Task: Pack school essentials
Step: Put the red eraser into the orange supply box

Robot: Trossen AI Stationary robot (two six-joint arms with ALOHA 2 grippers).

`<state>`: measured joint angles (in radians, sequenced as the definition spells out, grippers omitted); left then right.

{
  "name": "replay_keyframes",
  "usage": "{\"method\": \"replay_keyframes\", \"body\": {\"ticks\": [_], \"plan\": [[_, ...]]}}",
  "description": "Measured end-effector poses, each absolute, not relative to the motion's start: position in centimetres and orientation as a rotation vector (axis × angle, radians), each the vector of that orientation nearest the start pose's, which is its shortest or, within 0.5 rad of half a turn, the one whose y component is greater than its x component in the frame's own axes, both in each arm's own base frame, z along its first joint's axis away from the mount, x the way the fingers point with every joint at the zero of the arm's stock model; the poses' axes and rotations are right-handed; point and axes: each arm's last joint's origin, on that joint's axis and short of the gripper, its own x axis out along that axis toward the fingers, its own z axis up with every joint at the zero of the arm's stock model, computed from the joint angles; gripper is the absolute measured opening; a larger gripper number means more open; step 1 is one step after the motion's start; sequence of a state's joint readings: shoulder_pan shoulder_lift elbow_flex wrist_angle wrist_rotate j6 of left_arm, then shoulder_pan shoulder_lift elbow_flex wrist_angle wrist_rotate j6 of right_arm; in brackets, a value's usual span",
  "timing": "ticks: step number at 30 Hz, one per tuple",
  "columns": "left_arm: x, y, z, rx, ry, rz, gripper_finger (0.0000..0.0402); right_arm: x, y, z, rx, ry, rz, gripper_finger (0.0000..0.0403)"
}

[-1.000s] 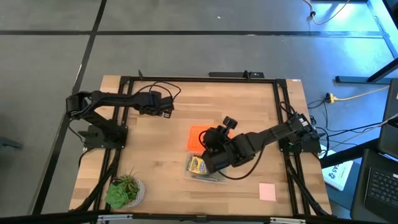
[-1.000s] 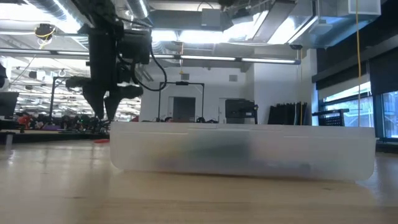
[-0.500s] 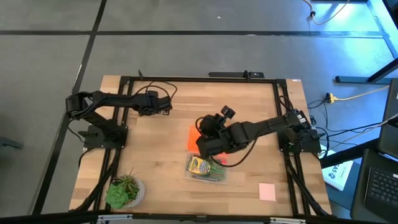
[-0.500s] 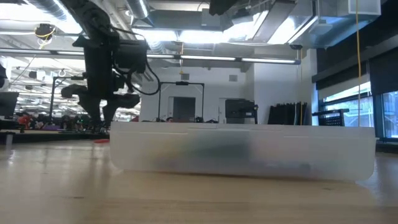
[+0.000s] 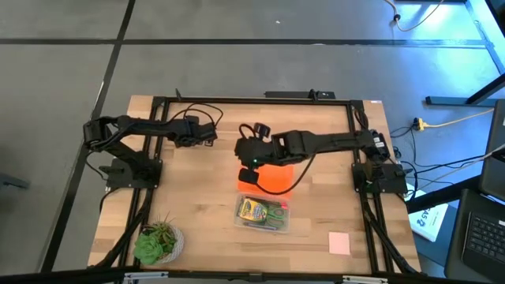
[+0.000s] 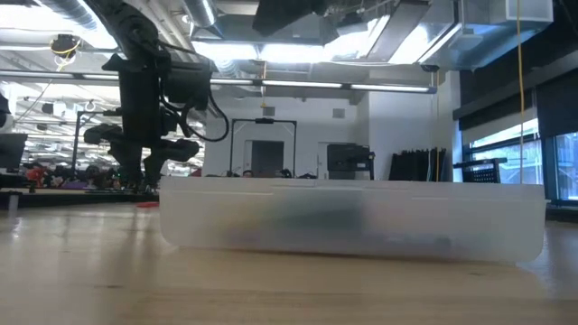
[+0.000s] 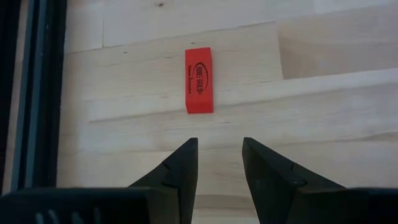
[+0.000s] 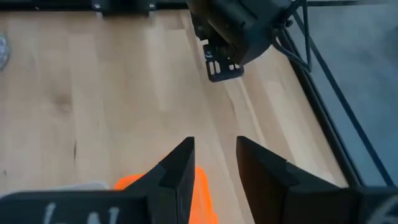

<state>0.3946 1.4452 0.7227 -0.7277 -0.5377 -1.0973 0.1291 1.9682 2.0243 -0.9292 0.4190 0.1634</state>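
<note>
High view: the case sits near the front of the table with the crayon box and scissors already inside. The orange lid lies just behind it. The pink pad lies apart, towards the front right. The right gripper hangs over the lid's back left corner, empty. The left gripper rests at the back left, near the frame rail.

Low view: the case fills the foreground; one arm hangs beyond it at the left, clear of the table.

Left wrist view: the left gripper is parted and empty, the red eraser flat on the wood straight ahead, its long side in line with the fingers.

Right wrist view: the right gripper is parted, holding nothing, the lid just beneath.

Judgement: the eraser looks to be the step in hand. Advance squarely, descend until the tips flank its narrow sides, then close; it is thin, so go low.
</note>
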Motion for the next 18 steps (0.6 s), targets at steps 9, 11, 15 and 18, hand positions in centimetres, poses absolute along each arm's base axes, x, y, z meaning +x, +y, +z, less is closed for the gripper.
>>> {"method": "replay_keyframes", "body": {"ticks": [9, 11, 15, 18], "plan": [[19.88, 9.88, 15.64, -0.719, 0.906, 1.465, 0.0119, 42.23, 3.73, 34.83, -0.091, 0.822, -0.344, 0.012], [19.88, 9.87, 15.64, -0.72, 0.907, 1.465, 0.0119, 42.23, 3.73, 34.83, -0.092, 0.822, -0.343, 0.012], [19.88, 9.87, 15.64, -0.721, 0.907, 1.464, 0.0119, 42.24, 3.73, 34.84, -0.09, 0.821, -0.344, 0.012], [19.9, 9.85, 15.62, -0.729, 0.911, 1.458, 0.0119, 42.24, 3.73, 34.83, -0.09, 0.822, -0.344, 0.012]]}}
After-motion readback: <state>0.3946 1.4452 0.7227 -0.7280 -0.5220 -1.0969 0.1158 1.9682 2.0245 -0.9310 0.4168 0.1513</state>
